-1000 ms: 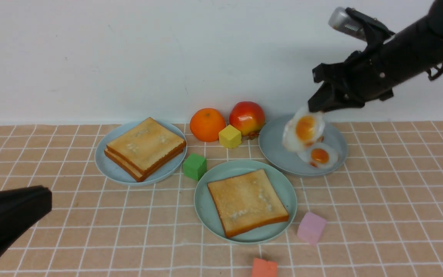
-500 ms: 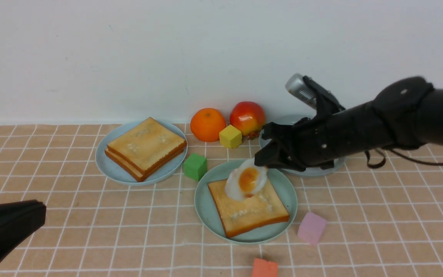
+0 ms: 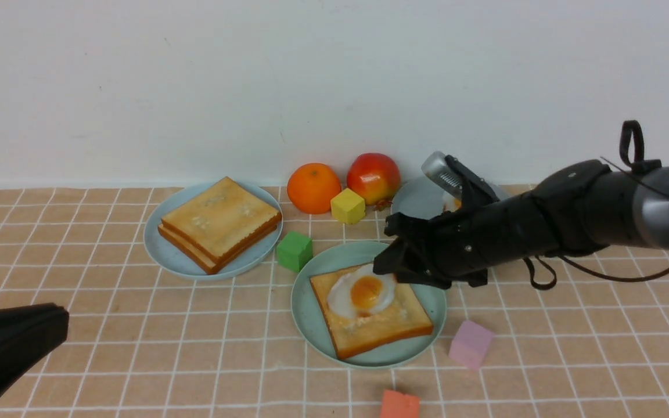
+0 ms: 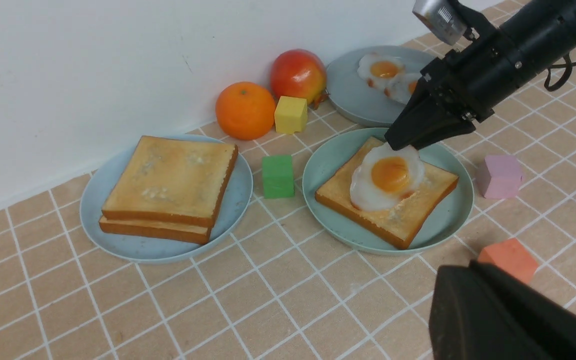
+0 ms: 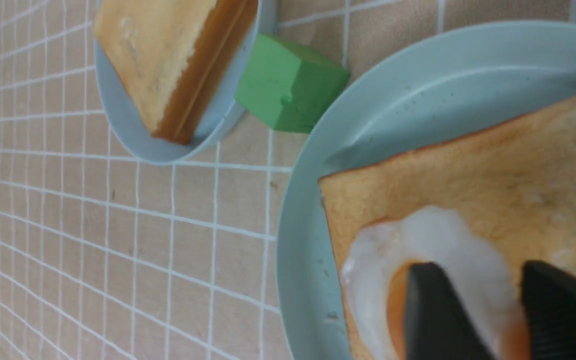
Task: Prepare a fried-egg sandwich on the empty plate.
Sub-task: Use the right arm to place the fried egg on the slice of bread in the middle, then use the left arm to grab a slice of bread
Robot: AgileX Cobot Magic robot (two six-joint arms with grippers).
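Observation:
The mint-green plate (image 3: 304, 313) sits mid-table with one toast slice (image 3: 395, 325) on it. A fried egg (image 3: 362, 292) lies flat on that toast, and shows in the left wrist view (image 4: 388, 176) too. My right gripper (image 3: 385, 268) hovers low at the egg's far edge. In the right wrist view, the right gripper (image 5: 473, 272) has its fingers apart over the egg (image 5: 448, 240). My left gripper (image 3: 58, 318) is held high at the near left, away from the plates. It shows as one dark mass without a gap and is empty.
A light-blue plate (image 3: 154, 249) at the left holds two stacked toast slices (image 3: 218, 220). A grey-blue plate (image 3: 416, 203) behind my right arm holds loose eggs (image 4: 380, 67). An orange (image 3: 313, 187), an apple (image 3: 373, 176) and yellow (image 3: 346, 205), green (image 3: 294, 251), pink (image 3: 470, 343) and orange-red (image 3: 399, 404) cubes lie around.
My right gripper carried the egg from above the grey-blue plate down and left to the mint plate. The egg now lies flat on the toast and the jaws have parted. The left arm has not moved.

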